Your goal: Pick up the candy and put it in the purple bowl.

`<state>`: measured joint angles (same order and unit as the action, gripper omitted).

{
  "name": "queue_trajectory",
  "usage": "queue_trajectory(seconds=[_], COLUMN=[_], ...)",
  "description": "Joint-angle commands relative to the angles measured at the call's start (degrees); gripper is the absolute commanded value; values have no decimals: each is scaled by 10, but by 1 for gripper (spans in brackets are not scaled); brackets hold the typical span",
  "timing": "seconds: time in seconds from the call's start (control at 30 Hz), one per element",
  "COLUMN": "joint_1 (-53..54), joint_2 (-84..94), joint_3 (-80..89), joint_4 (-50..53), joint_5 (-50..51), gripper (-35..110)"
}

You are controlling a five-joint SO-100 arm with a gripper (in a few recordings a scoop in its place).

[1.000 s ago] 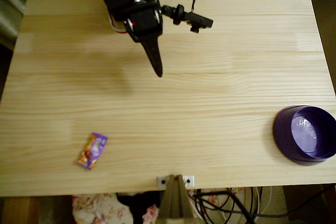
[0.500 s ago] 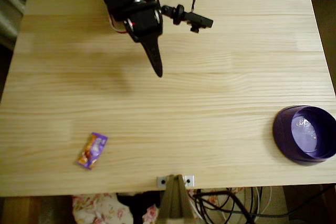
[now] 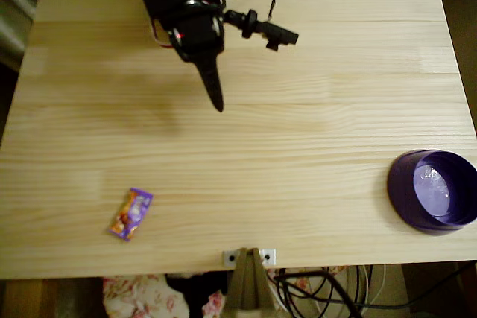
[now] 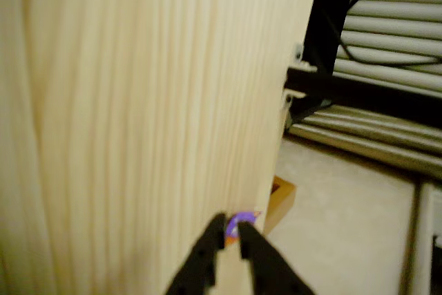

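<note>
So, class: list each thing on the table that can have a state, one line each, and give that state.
candy: lying flat on the table near the front left, wrapped, untouched.
purple bowl: upright at the right edge, no candy inside.
gripper: raised over the far table, fingers nearly closed, holding nothing.

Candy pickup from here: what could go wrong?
1. The candy lies flat near the table's front edge, so a push from the claw could slide it off.
2. The claw looks nearly shut and may need opening first.
3. The bowl overhangs the picture's right edge, far from the candy: a long carry.
</note>
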<state>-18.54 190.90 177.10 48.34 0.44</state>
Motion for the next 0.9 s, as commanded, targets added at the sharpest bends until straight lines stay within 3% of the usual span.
queue_trajectory(seconds=[0.0, 0.17, 0.23, 0.3, 0.67, 0.87], joint_1=[23, 4, 9, 1, 45, 73], joint_2=[17, 17, 17, 17, 7, -167], joint_3=[41, 38, 18, -11, -247, -419], joint_4=[-2, -40, -35, -21, 126, 229], joint_5=[73, 10, 82, 90, 157, 237], gripper=[0, 0, 0, 0, 1, 4])
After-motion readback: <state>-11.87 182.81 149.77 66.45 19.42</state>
